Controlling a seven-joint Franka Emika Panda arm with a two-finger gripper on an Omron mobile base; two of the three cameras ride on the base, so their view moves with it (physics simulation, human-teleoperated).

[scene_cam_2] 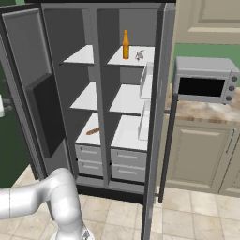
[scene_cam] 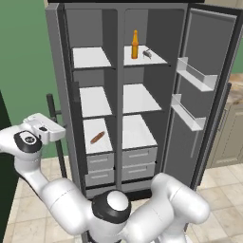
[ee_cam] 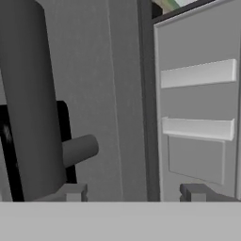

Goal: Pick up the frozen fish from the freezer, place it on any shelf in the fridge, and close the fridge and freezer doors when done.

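Left base view: my gripper [scene_cam: 60,129], jaws parted and grasping nothing, sits mid-left beside the freezer door's dark handle [scene_cam: 56,133]. Both refrigerator doors stand open. Near top centre, the frozen fish [scene_cam: 147,54] lies on the fridge's top shelf [scene_cam: 156,60], just beside the orange bottle [scene_cam: 135,45].

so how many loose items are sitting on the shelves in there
3. An orange bottle and a small grey fish share the top shelf of the wider compartment; a reddish-brown sausage lies on the narrower compartment's lowest shelf. The closed drawers may hide more.
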